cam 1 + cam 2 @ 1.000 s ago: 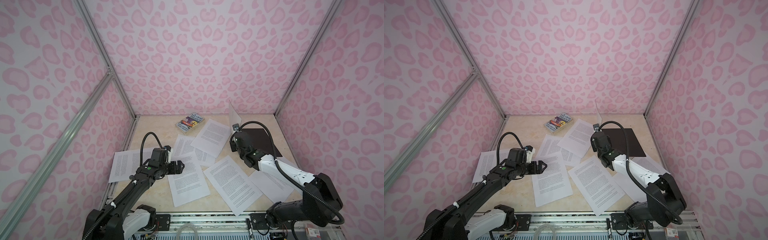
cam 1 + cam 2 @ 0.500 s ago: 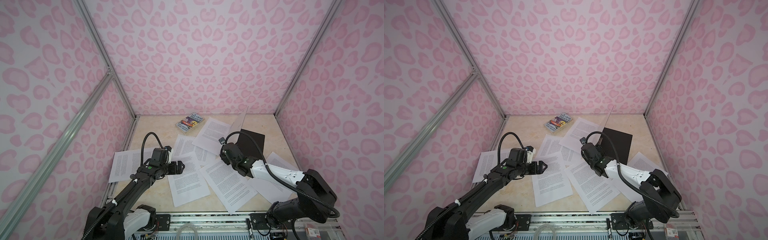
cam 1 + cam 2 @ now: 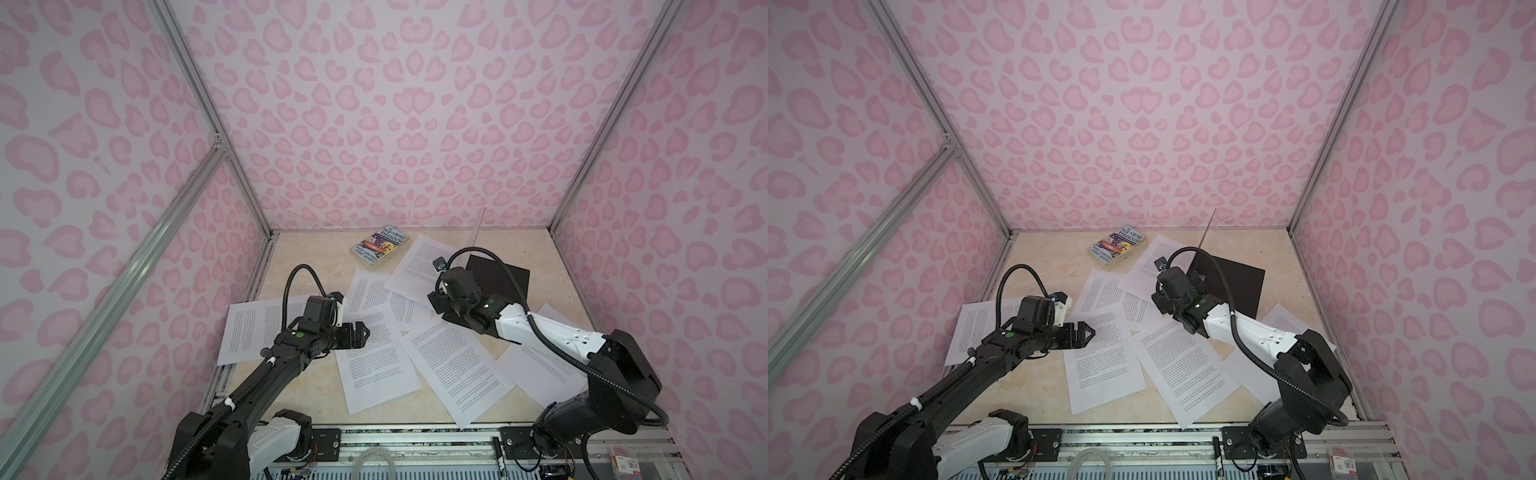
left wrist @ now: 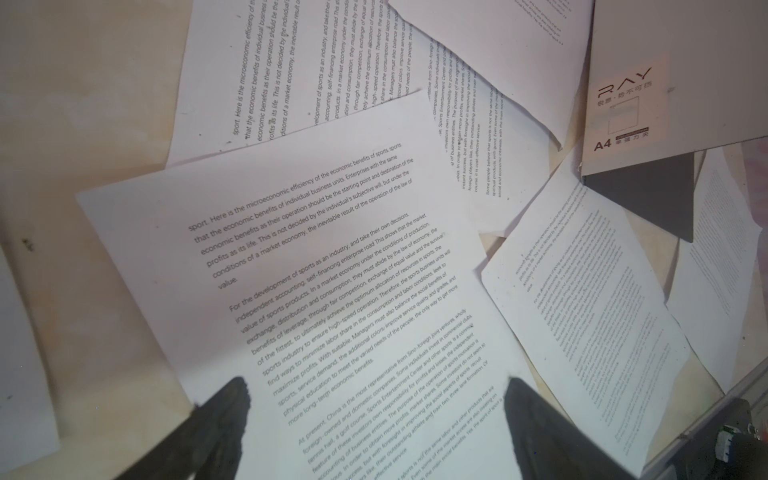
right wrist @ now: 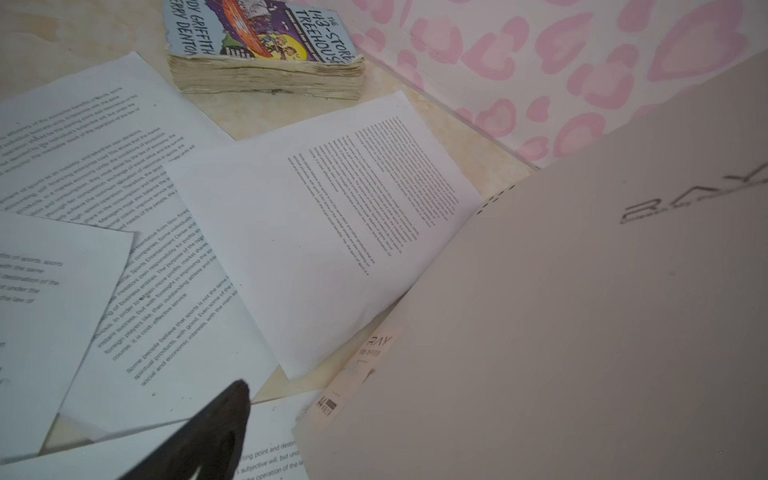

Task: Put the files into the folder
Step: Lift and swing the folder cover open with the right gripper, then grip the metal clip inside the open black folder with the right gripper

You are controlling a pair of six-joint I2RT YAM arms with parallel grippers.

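Note:
Several files, white printed sheets (image 3: 376, 365), lie scattered and overlapping over the table in both top views (image 3: 1100, 365). The folder's black inside (image 3: 500, 286) lies flat at the back right, and its white cover (image 3: 478, 230) stands almost upright, edge-on. My right gripper (image 3: 446, 309) hangs low by the folder's near-left corner. The wrist view shows one of its fingers (image 5: 216, 428) far out to the side; the "RAY" cover (image 5: 582, 311) hides the other. My left gripper (image 3: 362, 332) is open just above a sheet (image 4: 332, 270), its jaws empty.
A colourful paperback book (image 3: 380, 248) lies at the back, near the wall. One sheet (image 3: 253, 328) sticks out past the table's left edge under my left arm. Pink patterned walls close in three sides. A metal rail (image 3: 415, 432) runs along the front.
My right gripper opened and let go of the folder cover, then moved left and toward the front. The folder turned a little and its cover stayed standing. The left arm stayed put.

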